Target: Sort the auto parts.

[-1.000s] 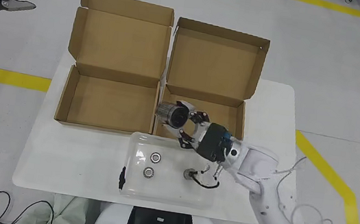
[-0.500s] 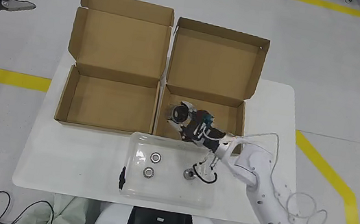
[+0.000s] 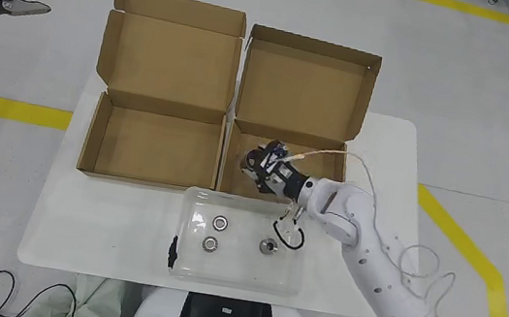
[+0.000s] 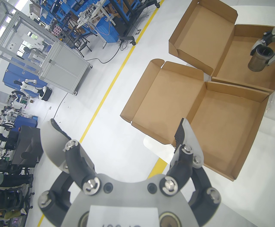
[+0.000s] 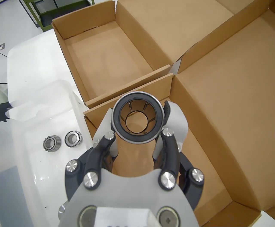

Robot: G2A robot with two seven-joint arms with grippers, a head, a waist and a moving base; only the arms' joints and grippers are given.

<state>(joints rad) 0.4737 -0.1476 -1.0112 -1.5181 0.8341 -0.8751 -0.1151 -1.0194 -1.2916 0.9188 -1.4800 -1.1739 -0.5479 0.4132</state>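
My right gripper (image 5: 137,117) is shut on a large cylindrical bearing (image 5: 116,120), holding it upright above the right cardboard box (image 3: 236,183). The top view has this gripper (image 3: 266,166) over the box's front left part, and the bearing (image 4: 257,59) also appears in the left wrist view. Three small bearings lie in the clear plastic tray (image 3: 290,286): two at the left (image 3: 221,222) (image 3: 210,243) and one to the right (image 3: 267,247). The left box (image 3: 154,144) holds nothing. My left gripper (image 4: 118,133) is open and holds nothing, off the table's far left side (image 3: 22,3) above the floor.
Both boxes stand side by side at the back of the white table (image 3: 379,176), lids folded back. The tray sits at the table's front edge. A black cable (image 3: 285,236) loops from the right arm over the tray. A yellow floor line (image 3: 7,108) runs past the table.
My right gripper has lowered the large bearing over the right box. The left arm has not moved.
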